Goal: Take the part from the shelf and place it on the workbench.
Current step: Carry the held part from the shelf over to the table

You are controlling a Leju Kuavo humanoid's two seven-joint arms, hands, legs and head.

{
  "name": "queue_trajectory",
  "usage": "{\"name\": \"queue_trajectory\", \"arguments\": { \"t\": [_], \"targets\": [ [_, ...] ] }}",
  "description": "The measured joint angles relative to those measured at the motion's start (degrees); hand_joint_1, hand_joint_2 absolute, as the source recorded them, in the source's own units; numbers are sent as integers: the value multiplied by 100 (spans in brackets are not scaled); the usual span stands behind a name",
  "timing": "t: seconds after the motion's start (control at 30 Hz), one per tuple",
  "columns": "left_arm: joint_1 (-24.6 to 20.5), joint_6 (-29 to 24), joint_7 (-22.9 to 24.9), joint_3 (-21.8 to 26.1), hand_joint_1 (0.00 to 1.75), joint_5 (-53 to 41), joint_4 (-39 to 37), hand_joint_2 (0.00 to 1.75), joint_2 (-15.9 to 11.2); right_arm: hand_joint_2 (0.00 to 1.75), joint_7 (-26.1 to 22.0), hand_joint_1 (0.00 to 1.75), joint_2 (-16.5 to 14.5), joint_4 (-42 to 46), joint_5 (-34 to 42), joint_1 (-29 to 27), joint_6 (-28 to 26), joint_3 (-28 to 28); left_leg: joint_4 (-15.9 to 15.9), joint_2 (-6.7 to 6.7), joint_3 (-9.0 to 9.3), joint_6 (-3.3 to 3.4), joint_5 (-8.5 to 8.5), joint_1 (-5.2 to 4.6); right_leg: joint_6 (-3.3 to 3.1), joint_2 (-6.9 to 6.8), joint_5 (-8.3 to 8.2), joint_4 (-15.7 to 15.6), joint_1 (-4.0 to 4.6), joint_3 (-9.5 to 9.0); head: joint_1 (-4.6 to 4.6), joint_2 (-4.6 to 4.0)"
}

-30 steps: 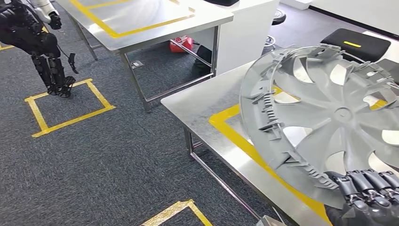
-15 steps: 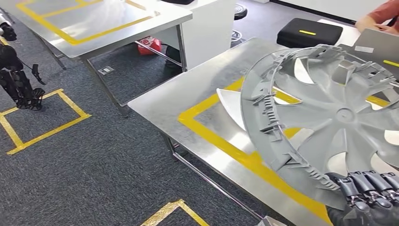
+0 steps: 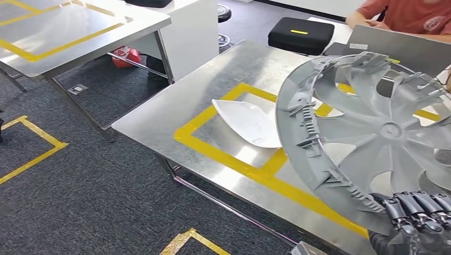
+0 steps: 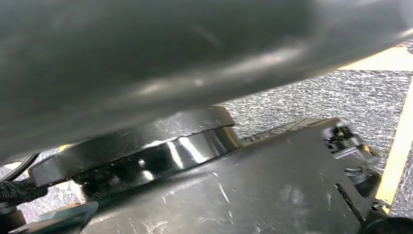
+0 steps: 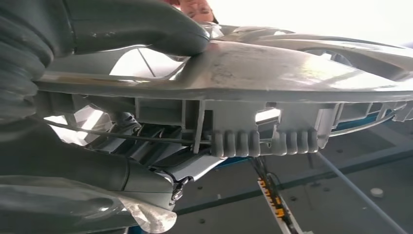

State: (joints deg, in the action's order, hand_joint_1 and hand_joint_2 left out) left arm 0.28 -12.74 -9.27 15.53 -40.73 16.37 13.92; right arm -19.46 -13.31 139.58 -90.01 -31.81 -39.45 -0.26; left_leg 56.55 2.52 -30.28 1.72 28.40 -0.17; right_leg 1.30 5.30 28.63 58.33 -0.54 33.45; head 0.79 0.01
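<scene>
The right hand [image 3: 417, 215] grips the lower rim of the large grey plastic wheel cover with spokes and clip ribs [image 3: 372, 133], dark fingers curled over the edge in the head view; in the right wrist view the thick grey thumb [image 5: 146, 29] presses on one face while the fingers clamp from the other side. The left hand hangs low, and whether it is spread or closed I cannot tell (its wrist view is mostly dark robot parts over carpet).

The cover is held nearly upright, above the near right part of the steel workbench with yellow tape lines [image 3: 175, 114], not resting on it. It looks light and thin, stiff at the rim but likely to flex across the spokes, and its small clips look breakable. The rim, where the ribbing gives purchase, seems the sound place to hold; a one-sided grip on so wide a disc will probably let it swing.

On the workbench, inside the tape rectangle, lies a white curved plastic panel [image 3: 247, 121], partly behind the cover.

Against the earlier frames the whole scene has slid left as the camera turned: the workbench now sits more centrally, the white panel is mostly exposed, and a person in an orange top [image 3: 409, 13] sits at the far right corner. The grip looks unchanged.
</scene>
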Motion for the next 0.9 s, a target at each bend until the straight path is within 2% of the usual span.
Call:
{"name": "queue_trajectory", "arguments": {
  "t": [0.07,0.1,0.13,0.17,0.2,0.23,0.3,0.33,0.37,0.4,0.47,0.53,0.6,0.63,0.67,0.7,0.73,0.77,0.8,0.83,0.87,0.9],
  "targets": [
    [4,21,-2,1,0,15,-2,0,12,175,0,175,-1,-1,0,-8,0,2,-53,-147,12,42,-27,17,48,-299,295,498,6,254,39,-1],
    [10,31,-2,1,0,27,-4,0,14,175,-1,175,-1,-3,0,-3,0,3,-56,-217,9,55,-26,16,75,-407,479,875,1,433,55,-1],
    [16,42,-2,3,0,36,-7,0,13,175,-1,175,-1,-7,0,-2,0,3,-54,-295,7,57,-22,14,101,-458,617,1229,-11,601,60,-1],
    [20,49,-2,4,0,44,-10,0,11,175,0,175,-1,-12,0,-6,0,3,-52,-368,8,56,-17,13,126,-483,662,1441,-25,699,59,-1],
    [19,54,-2,4,0,48,-13,0,9,175,1,175,-1,-17,0,-11,0,2,-49,-435,11,49,-10,15,149,-506,601,1444,-41,694,60,-1],
    [17,57,-2,4,0,48,-15,0,9,175,2,175,-1,-21,0,-15,0,2,-44,-493,17,37,1,19,166,-543,448,1225,-55,574,61,-1],
    [13,65,-2,4,0,51,-16,0,9,175,16,175,-1,-22,0,-14,1,2,-17,-589,36,-10,37,15,184,-735,112,435,-57,142,68,-1],
    [13,74,-2,4,0,55,-17,0,8,175,26,175,-1,-23,0,-10,1,2,4,-632,42,-42,59,2,160,-816,25,127,-48,-34,71,0],
    [13,83,-3,5,0,59,-19,0,6,175,37,175,-1,-25,0,-7,1,2,20,-676,45,-75,75,-12,126,-868,0,-46,-34,-131,66,0],
    [12,92,-3,7,0,63,-20,0,4,175,45,175,-1,-27,0,-7,1,2,31,-722,47,-104,86,-25,84,-860,20,-89,-17,-149,61,0],
    [2,108,-6,8,0,69,-22,0,3,175,49,175,-1,-32,0,-21,0,2,51,-778,57,-163,115,-15,3,-747,0,-86,-22,-133,45,-1],
    [-7,118,-9,8,0,72,-22,0,5,175,49,175,-1,-33,0,-27,0,3,303,-601,-23,-225,312,9,-64,-651,-21,-99,-41,-133,28,-1],
    [-7,124,-11,8,0,77,-23,0,2,175,49,175,-1,-35,0,-24,0,4,1019,-363,-327,-259,700,20,-114,-557,-29,-102,-47,-132,5,-1],
    [-4,126,-11,8,0,81,-25,0,0,175,50,175,-1,-38,0,-23,0,4,1429,-319,-514,-260,868,21,-127,-502,-30,-101,-42,-132,1,-1],
    [-2,127,-11,8,0,87,-26,0,-2,175,51,175,-1,-42,0,-24,0,4,1704,-306,-646,-255,938,20,-133,-439,-31,-100,-37,-134,1,-1],
    [-1,128,-11,9,0,93,-26,0,-2,175,53,175,-1,-45,0,-25,0,4,1776,-299,-693,-241,889,20,-135,-370,-31,-99,-31,-140,1,-1],
    [-1,128,-11,9,0,96,-26,0,-2,175,55,175,-1,-47,0,-26,0,4,1611,-283,-630,-218,726,19,-136,-298,-32,-98,-27,-149,1,-1],
    [-2,130,-11,10,0,97,-26,0,-2,175,56,175,-1,-48,0,-27,0,4,1257,-225,-482,-186,491,18,-135,-225,-32,-98,-23,-159,0,-1],
    [-3,131,-11,9,0,98,-27,0,-4,175,56,175,-1,-48,0,-26,0,4,848,-98,-311,-144,276,16,-131,-160,-33,-96,-20,-164,-1,-1],
    [-4,133,-11,9,0,100,-28,0,-4,175,56,175,-1,-49,0,-23,0,4,485,23,-159,-108,130,22,-119,-93,-33,-86,-13,-158,0,-1],
    [-6,134,-11,8,0,102,-29,0,-6,175,56,175,-1,-49,0,-19,0,4,250,123,-63,-87,63,22,-97,-37,-38,-77,-13,-139,0,0],
    [-9,135,-11,8,0,104,-30,0,-9,175,57,175,-1,-49,0,-19,0,4,148,170,-26,-74,63,18,-65,17,-48,-72,-21,-113,-1,0]
  ]
}}
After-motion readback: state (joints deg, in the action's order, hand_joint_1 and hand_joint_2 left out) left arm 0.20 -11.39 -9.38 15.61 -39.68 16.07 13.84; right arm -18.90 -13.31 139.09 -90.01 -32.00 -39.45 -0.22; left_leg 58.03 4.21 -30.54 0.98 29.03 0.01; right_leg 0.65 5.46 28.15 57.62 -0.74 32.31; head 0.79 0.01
